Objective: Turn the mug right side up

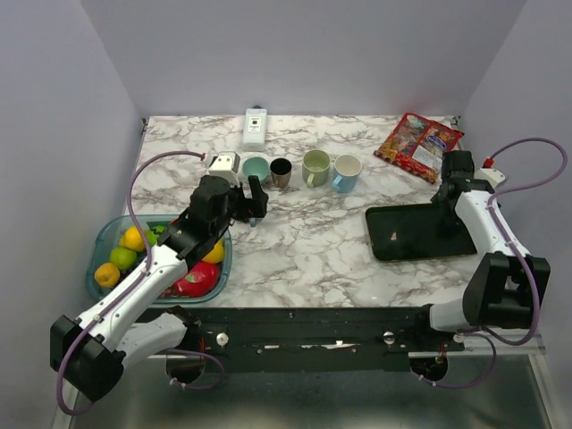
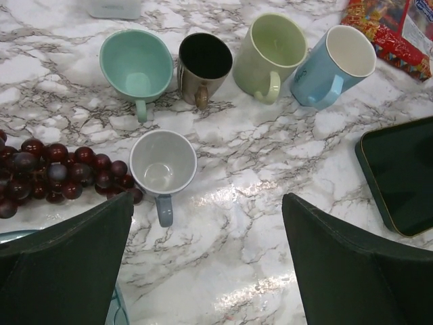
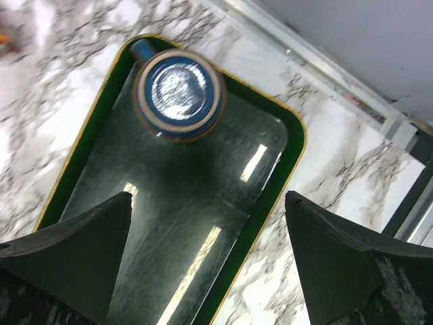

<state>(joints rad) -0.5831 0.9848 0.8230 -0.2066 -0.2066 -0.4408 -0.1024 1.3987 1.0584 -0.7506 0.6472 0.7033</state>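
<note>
Fingers [image 3: 67, 261] of the right gripper [image 3: 208, 196] gape wide, empty, aimed toward the inverted blue ceramic mug [image 3: 178, 90], likely lining up a grasp.

Upside-down blue mug [image 3: 178, 95] on green tray [image 3: 203, 210]

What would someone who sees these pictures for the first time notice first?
Five mugs stand open side up at the back of the marble table: a row of four and a white mug in front of it. At the right, a blue mug seems to stand upside down on a dark green tray. A tub of bright fruit sits at the front left.
</note>
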